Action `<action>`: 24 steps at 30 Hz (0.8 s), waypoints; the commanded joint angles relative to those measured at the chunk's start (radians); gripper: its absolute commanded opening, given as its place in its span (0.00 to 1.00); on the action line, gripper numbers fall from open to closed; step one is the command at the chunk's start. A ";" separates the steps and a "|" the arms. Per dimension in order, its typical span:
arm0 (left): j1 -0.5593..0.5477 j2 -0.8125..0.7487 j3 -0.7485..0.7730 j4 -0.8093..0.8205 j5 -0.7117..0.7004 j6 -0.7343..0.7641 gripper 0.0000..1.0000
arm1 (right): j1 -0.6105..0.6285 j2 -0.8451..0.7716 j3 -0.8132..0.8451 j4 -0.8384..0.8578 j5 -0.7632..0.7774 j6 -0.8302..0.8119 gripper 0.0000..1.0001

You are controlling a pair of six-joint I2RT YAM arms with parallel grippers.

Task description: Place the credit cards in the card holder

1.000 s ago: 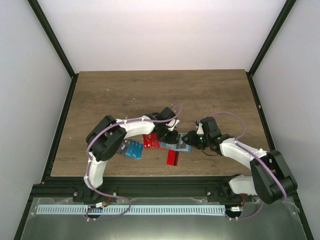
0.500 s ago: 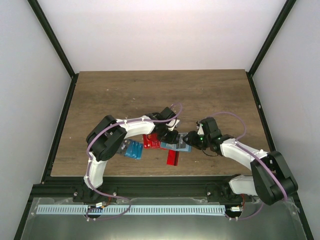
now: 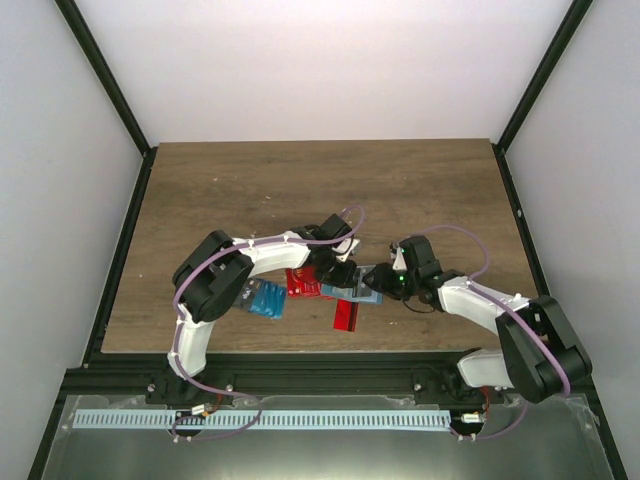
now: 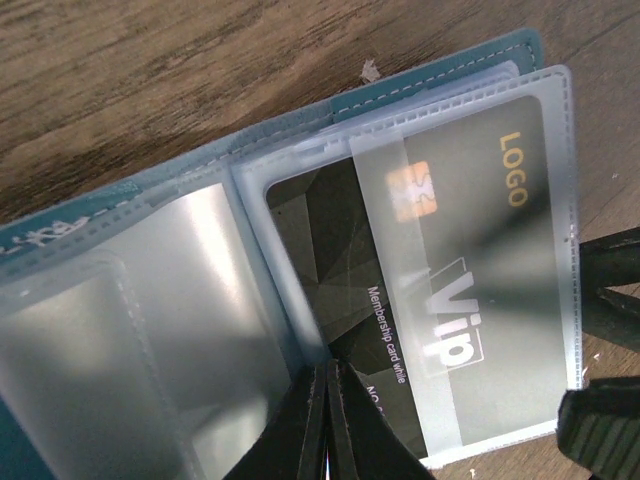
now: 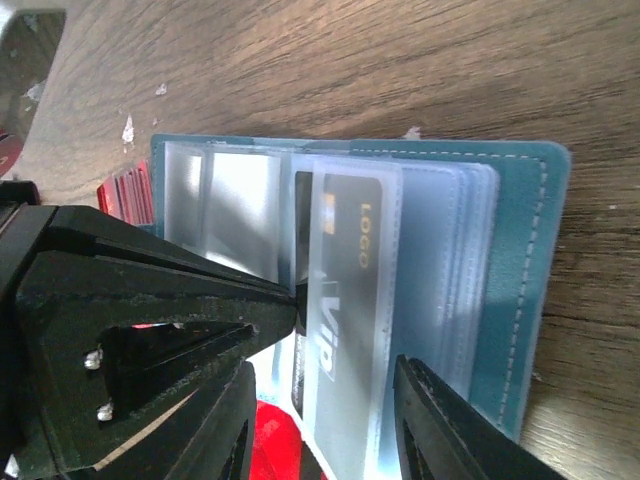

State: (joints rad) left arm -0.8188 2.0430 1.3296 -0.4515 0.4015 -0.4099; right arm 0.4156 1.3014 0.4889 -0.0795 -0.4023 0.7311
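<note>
The teal card holder (image 3: 362,286) lies open on the table, its clear sleeves up; it also shows in the left wrist view (image 4: 420,85) and the right wrist view (image 5: 525,260). A dark patterned VIP card (image 4: 400,290) sits most of the way inside one clear sleeve, as the right wrist view (image 5: 345,250) also shows. My left gripper (image 4: 328,372) is shut, pushing at that card's near edge. My right gripper (image 5: 325,375) is open, one finger on each side of the sleeves at the holder's edge. Red cards (image 3: 303,283) and blue cards (image 3: 265,298) lie to the left.
A single red card (image 3: 346,315) lies just in front of the holder and shows under my right gripper (image 5: 275,445). A red stack (image 5: 125,195) lies beside the holder's left side. The two grippers (image 3: 340,272) (image 3: 380,283) are very close together over the holder.
My right gripper has barely moved. The left gripper and the cards stay where they were.
</note>
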 commanded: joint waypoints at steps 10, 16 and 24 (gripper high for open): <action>-0.033 0.064 0.086 -0.009 0.039 -0.002 0.04 | -0.004 -0.005 0.012 0.020 -0.029 -0.014 0.40; -0.038 0.049 0.105 0.011 0.078 -0.022 0.04 | -0.004 -0.027 0.015 -0.009 -0.023 -0.015 0.40; 0.004 -0.100 0.025 0.000 -0.015 -0.078 0.04 | 0.011 -0.014 0.053 -0.024 -0.034 -0.016 0.40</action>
State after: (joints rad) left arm -0.8433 2.0571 1.3918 -0.4496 0.4324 -0.4530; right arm 0.4156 1.2915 0.4919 -0.0864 -0.4274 0.7261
